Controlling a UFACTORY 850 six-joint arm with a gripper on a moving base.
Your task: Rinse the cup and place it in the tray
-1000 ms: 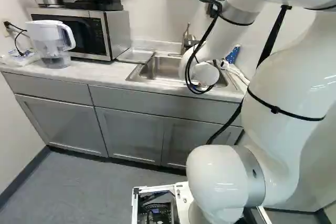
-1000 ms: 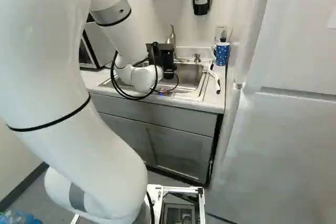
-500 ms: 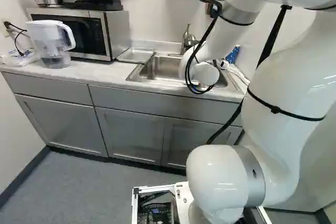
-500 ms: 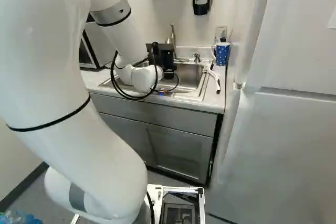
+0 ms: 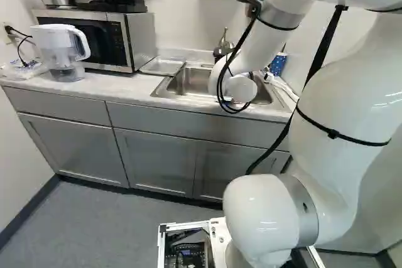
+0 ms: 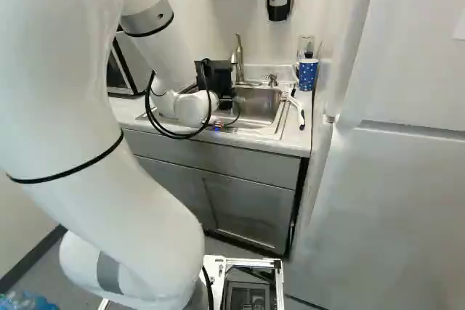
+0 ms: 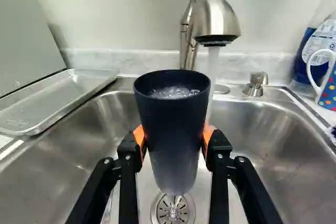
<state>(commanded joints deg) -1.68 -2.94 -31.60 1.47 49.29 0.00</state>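
One shallow tray lies beside the sink; next along, over the drain, the dark cup hangs upright, the jaws closed on its tapering wall from both sides with their orange pads. Bubbly water inside likely makes it heavier and the wet wall slippery, though it looks stiff; mid-wall seems the right hold, below the rim and the stream.
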